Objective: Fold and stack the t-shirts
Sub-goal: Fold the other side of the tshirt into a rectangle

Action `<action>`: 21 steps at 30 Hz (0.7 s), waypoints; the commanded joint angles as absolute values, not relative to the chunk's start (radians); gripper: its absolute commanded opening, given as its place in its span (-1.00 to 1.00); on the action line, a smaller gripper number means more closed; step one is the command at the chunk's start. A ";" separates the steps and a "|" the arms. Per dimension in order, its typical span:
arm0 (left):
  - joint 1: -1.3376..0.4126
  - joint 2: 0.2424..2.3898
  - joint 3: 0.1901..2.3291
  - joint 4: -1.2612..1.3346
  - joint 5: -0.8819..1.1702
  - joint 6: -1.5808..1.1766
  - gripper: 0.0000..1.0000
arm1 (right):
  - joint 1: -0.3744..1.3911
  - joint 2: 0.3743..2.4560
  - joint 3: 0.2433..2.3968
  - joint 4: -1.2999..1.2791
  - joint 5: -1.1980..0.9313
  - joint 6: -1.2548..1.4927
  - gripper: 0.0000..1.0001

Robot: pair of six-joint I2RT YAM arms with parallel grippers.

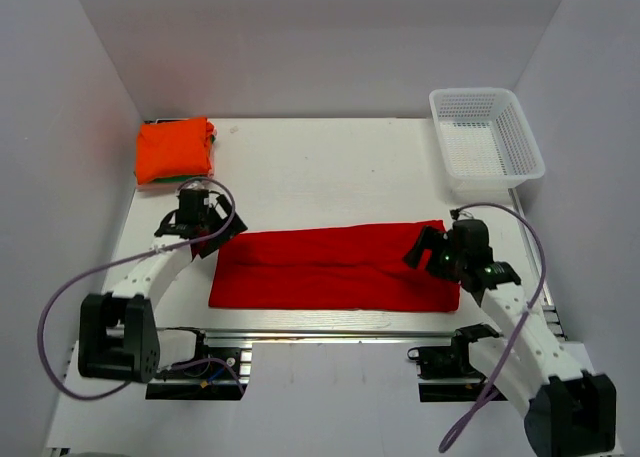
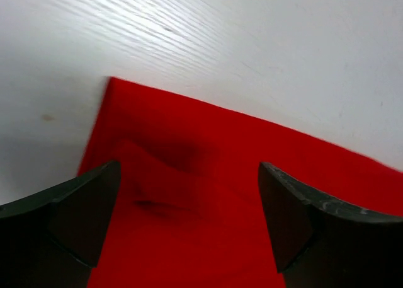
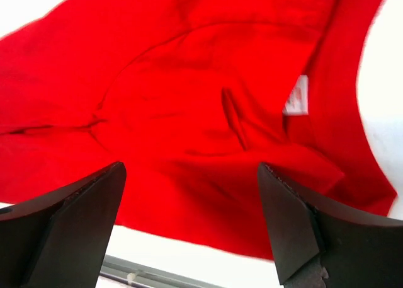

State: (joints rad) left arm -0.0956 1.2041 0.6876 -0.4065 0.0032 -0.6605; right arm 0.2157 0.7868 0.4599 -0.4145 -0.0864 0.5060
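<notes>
Top view: bright, even, diffuse light is falling; shadows are showing soft. Left wrist: glare is streaking the surface [image 2: 208, 23]; the red t-shirt [image 2: 220, 174] is blurring along its left edge. Right wrist: surface is blowing out white.

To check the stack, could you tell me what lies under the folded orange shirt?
Only a thin edge of green cloth and a pale edge below it show beneath the orange shirt; the rest is covered, so anything further below is hidden.
</notes>
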 commanded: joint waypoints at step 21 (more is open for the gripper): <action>-0.193 1.459 0.588 -0.325 0.114 -0.543 0.99 | 0.212 1.057 0.609 -0.270 0.075 0.377 0.81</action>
State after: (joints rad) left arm -0.1917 1.4300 0.6586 -0.2085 0.1787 -0.5503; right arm 0.2134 1.0317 0.5945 -0.2802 -0.0093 0.4007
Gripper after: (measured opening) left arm 0.995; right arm 0.902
